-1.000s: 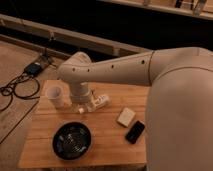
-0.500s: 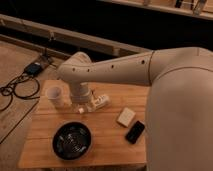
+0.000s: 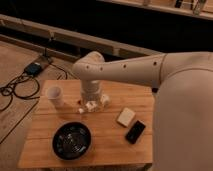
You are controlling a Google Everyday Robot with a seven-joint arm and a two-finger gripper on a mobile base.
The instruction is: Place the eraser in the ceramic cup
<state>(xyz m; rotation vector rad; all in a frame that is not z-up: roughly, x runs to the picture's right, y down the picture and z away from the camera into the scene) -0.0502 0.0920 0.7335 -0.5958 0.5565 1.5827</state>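
The eraser is a small flat black block lying on the right side of the wooden table. The ceramic cup, small and white, stands upright near the table's back left corner. My gripper hangs from the white arm well above the table's back middle, between the cup and the eraser and a little right of the cup. It is open, with nothing between its fingers. It touches neither the cup nor the eraser.
A pale cream block lies right beside the eraser, up and to its left. A wide black bowl sits at the front left. Cables and a power brick lie on the floor to the left. My white body fills the right edge.
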